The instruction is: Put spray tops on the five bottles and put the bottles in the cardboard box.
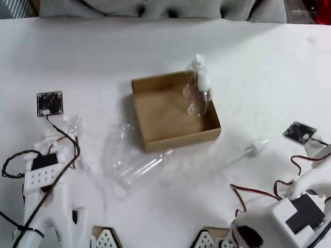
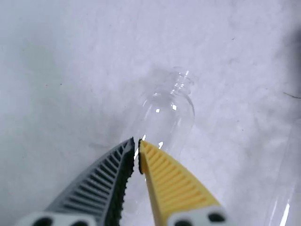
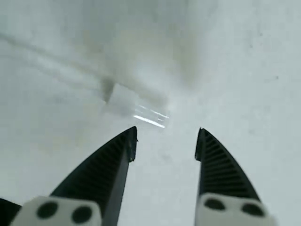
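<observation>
The left end effector [image 2: 137,145] is closed to a narrow seam. Its ribbed yellow finger [image 2: 174,183] and grey finger [image 2: 99,188], edged with black saw-like teeth, meet at the tips with nothing between them. Just beyond the tips, an uncapped bottle [image 2: 164,113] of clear plastic lies on its side on the white, faintly speckled worktop [image 2: 56,56]. It is round-shouldered, with a threaded neck that points away from the tips.

The right end effector [image 3: 167,136] stands wide, its two black, finely ridged, tapering fingers well apart and empty. A little past them lies a loose spray top [image 3: 120,99], a pale blocky head with a thin stem trailing off it. In the high view this spray top sits on the worktop to the right of the cardboard box [image 1: 155,144].

The box is a shallow, open square of plain brown card near the middle of the worktop. Capped bottles [image 1: 198,98], clear with white spray heads, lean in its far right corner. Just left of the box, more clear cylindrical loose bottles [image 1: 142,166] lie on their sides.
</observation>
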Motion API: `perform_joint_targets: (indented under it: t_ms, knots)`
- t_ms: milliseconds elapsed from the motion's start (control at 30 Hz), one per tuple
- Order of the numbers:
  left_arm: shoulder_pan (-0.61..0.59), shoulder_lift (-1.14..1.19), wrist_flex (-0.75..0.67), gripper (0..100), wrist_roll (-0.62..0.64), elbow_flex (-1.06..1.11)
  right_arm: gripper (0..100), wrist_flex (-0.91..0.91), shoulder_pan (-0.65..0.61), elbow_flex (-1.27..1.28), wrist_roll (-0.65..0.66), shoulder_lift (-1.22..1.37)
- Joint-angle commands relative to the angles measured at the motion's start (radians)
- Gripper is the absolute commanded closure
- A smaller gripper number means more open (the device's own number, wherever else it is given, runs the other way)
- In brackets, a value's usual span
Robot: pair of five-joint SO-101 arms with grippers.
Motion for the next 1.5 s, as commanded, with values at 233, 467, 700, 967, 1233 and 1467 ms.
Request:
perform_joint_targets:
  t_ms: [233, 467, 700, 967, 1233, 1467]
  knots:
    - [0.012, 0.010, -0.037, 98, -0.006, 0.015, 98.2, 0.030, 0.136, -0.037, -0.844, -0.051]
    - [0.012, 0.010, -0.037, 98, -0.006, 0.015, 98.1, -0.157, 0.260, 0.124, -0.957, -0.065]
    - [0.012, 0.010, -0.037, 98, -0.006, 0.015, 97.7, -0.355, 0.239, 0.273, -1.054, -0.058]
    - [0.012, 0.010, -0.037, 98, -0.006, 0.015, 97.7, -0.372, 0.104, 0.269, -1.188, -0.065]
    - [0.012, 0.010, -0.037, 98, -0.006, 0.015, 97.7, -0.461, -0.041, 0.244, -1.321, -0.012]
    - [0.012, 0.010, -0.052, 98, -0.006, 0.020, 97.7, -0.486, -0.185, 0.241, -1.382, 0.008]
